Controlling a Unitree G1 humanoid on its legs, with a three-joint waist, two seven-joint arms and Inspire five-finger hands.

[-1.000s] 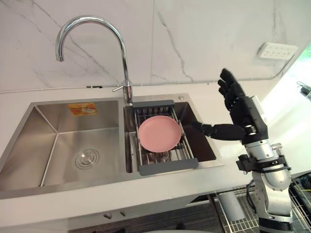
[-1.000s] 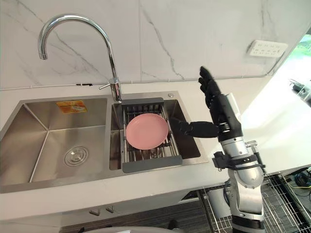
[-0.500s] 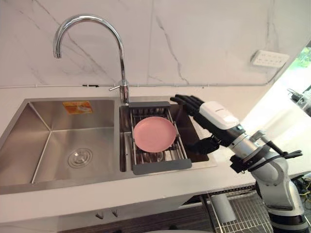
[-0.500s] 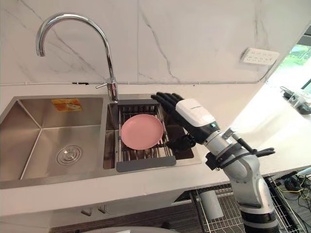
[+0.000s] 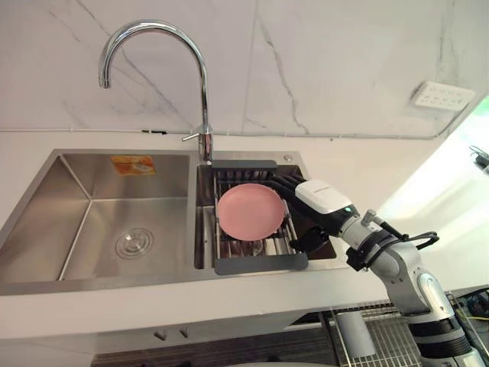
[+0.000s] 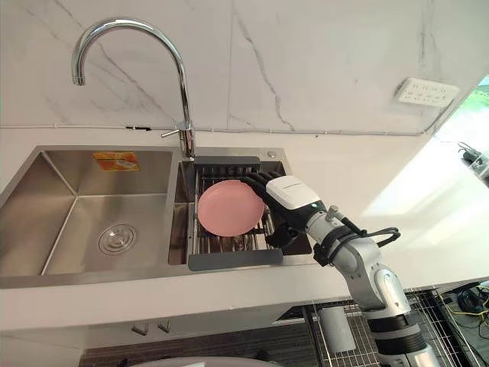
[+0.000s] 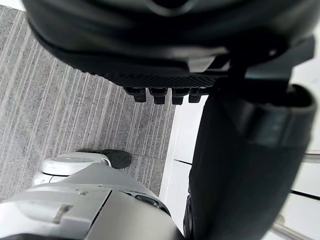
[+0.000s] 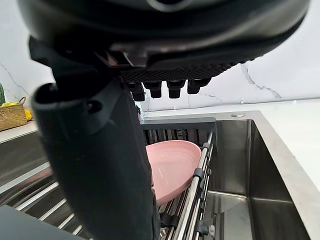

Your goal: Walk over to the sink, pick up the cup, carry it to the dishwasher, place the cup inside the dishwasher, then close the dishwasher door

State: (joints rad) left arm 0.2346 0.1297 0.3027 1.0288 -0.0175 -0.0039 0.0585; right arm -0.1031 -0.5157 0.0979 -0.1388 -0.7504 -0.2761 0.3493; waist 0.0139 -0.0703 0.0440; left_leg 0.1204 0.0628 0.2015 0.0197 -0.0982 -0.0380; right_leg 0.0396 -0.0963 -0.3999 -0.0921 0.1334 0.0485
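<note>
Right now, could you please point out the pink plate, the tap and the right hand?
plate (image 5: 250,212), left eye view, middle of its pink face.
tap (image 5: 204,107), left eye view, its upright stem.
right hand (image 5: 324,196), left eye view, its white back.

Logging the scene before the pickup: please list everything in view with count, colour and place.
countertop: 1, white, along the wall
sink: 1, steel, two basins, set in it
faucet: 1, chrome, behind the sink's divider
drain: 1, steel, left basin floor
sticker: 1, orange, left basin's back wall
rack: 1, grey frame, metal bars, across right basin
plate: 1, pink, on the rack
outlet: 1, white, wall, far right
wire basket: 1, metal, below the countertop, right
right hand: 1, dark, white back, open, over the rack's right side by the plate
left hand: 1, dark, open, above grey floor
</note>
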